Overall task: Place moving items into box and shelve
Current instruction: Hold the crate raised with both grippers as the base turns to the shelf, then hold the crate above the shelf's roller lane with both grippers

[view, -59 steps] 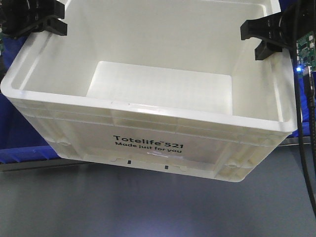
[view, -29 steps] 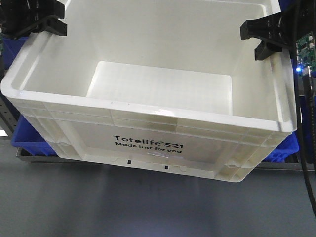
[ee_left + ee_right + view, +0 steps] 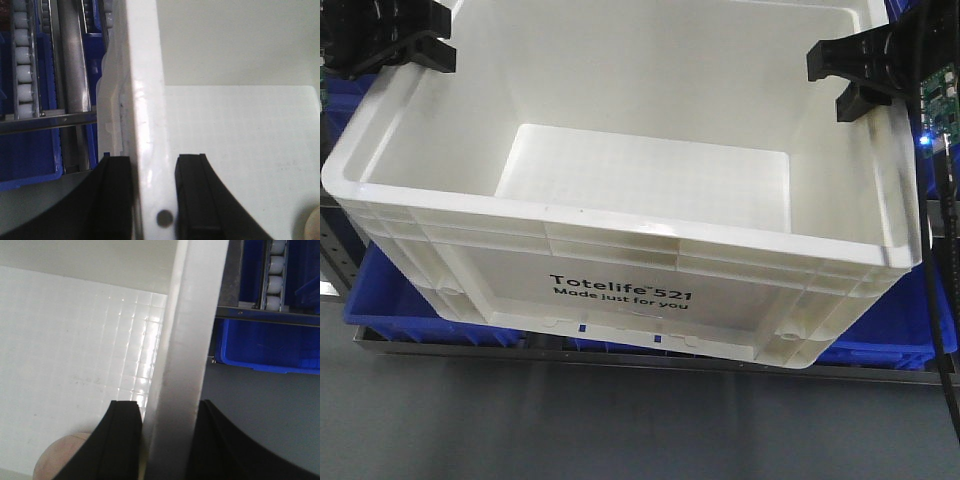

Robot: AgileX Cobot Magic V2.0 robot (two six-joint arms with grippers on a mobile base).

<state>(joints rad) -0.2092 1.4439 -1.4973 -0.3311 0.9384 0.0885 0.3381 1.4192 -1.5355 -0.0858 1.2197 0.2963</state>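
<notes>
The white box (image 3: 620,222), printed "Totelife 521", hangs tilted in the air between my two arms. At its left rim (image 3: 145,100) my left gripper (image 3: 415,40) (image 3: 152,162) is shut, one finger inside and one outside. My right gripper (image 3: 850,75) (image 3: 170,407) clamps the right rim (image 3: 192,330) the same way. Inside on the box floor, a cream round plush (image 3: 313,226) shows at the edge of the left wrist view. A pinkish round plush (image 3: 62,460) shows at the bottom of the right wrist view. The box's near wall hides both in the front view.
Blue bins (image 3: 410,310) (image 3: 270,347) sit on a metal shelf rail (image 3: 620,355) below and behind the box. Roller tracks (image 3: 22,60) run beside the left rim. Grey floor (image 3: 620,430) lies in front. Black cables (image 3: 935,300) hang at the right.
The box stays fixed between the grippers. The blue bins and the shelf rail beneath it have come further into view and spread wider under the box.
</notes>
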